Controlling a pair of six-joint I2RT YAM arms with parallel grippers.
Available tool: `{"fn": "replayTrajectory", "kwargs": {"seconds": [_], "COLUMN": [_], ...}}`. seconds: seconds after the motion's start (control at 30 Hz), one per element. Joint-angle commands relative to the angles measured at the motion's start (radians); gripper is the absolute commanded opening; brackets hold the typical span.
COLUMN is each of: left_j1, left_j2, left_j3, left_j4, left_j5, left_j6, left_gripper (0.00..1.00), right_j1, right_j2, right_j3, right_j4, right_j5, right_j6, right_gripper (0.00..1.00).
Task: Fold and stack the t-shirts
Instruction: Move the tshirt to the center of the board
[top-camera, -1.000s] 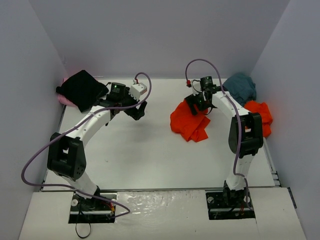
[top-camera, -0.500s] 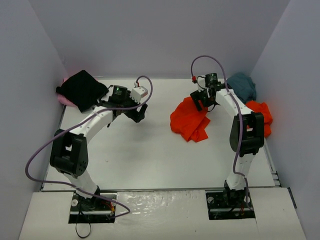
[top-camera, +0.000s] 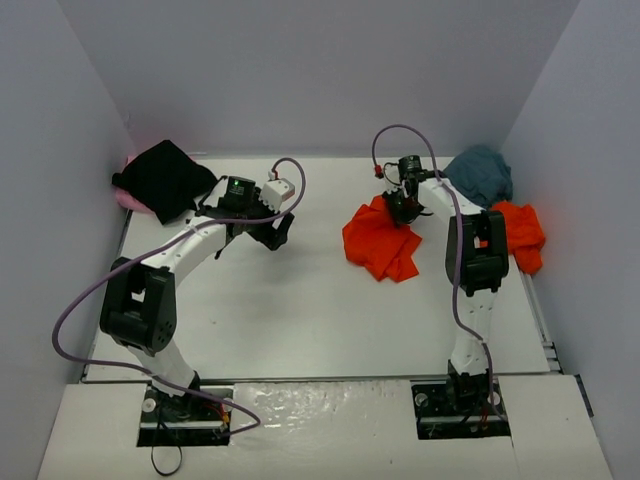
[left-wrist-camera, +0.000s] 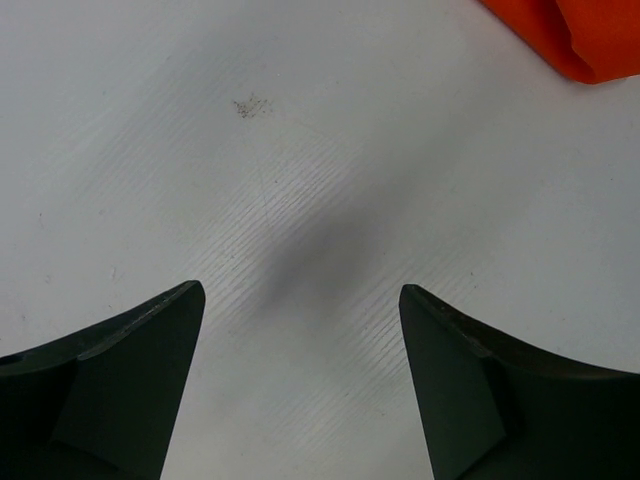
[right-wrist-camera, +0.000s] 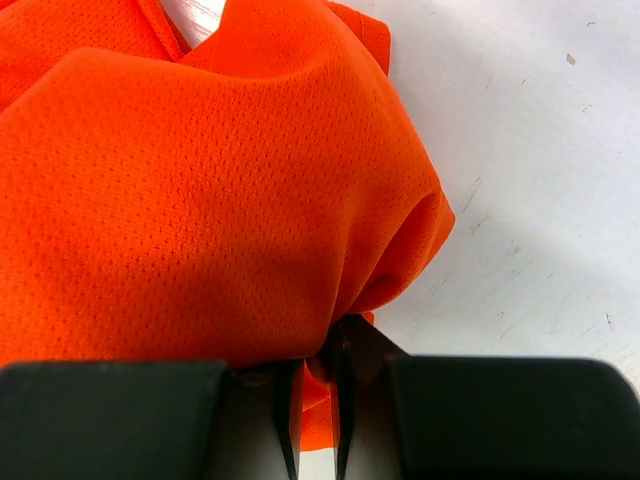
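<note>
Two end effectors, both mine: my right end effector (right-wrist-camera: 318, 372) is closed narrow, pinching a bunched fold at the far edge of the crumpled orange t-shirt (top-camera: 378, 243), which lies on the white table (top-camera: 300, 310) right of centre. My left end effector (left-wrist-camera: 300, 300) is spread wide, holding nothing, over bare table, apart from that shirt. Second orange t-shirt (top-camera: 522, 235) lies by the right wall, teal-grey t-shirt (top-camera: 482, 172) just behind it. Black t-shirt (top-camera: 163, 178) sits far left, on top of pink t-shirt (top-camera: 128, 198).

left gripper (left-wrist-camera: 300, 385): jaws wide apart, nothing between | table (left-wrist-camera: 300, 200): bare below | orange t-shirt (left-wrist-camera: 575, 35): edge, far right ahead
</note>
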Motion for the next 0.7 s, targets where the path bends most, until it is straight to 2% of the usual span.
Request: {"fn": "replayTrajectory", "kwargs": {"seconds": [0.0,0.1,0.23,0.33,0.43,0.57,0.67], "left_j1": [-0.003,-0.002,-0.001,0.005,0.029,0.099,0.166], "left_j2": [-0.053,-0.059,-0.082,-0.094,-0.119,-0.174,-0.207], "left_j3": [0.035,0.044,0.034,0.036,0.036,0.024,0.012], "left_j4": [0.042,0.037,0.063,0.070,0.087,0.121,0.144], "left_j5": [-0.018,-0.027,-0.061,-0.087,-0.108,-0.105,-0.088], "left_j6": [0.011,0.011,-0.006,-0.026,-0.060,-0.102,-0.133], "left_gripper": [0.76,0.76,0.76,0.76,0.76,0.76,0.76], "right_j1": [0.013,0.015,0.046,0.136,0.199,0.227,0.265], "right_j2": [-0.093,-0.155,-0.337,-0.426,-0.473,-0.463,-0.448], "right_j3": [0.036,0.055,0.090,0.102,0.130,0.208,0.232], "right_j4": [-0.032,-0.030,-0.040,-0.067,-0.148,-0.332,-0.459], "right_j5": [-0.016,-0.016,-0.182,-0.233,-0.350,-0.688,-0.832], "right_j6": [-0.017,-0.010,-0.012,-0.044,-0.082,-0.178,-0.300], "right_gripper": [0.00,0.00,0.00,0.00,0.00,0.04,0.06]}}
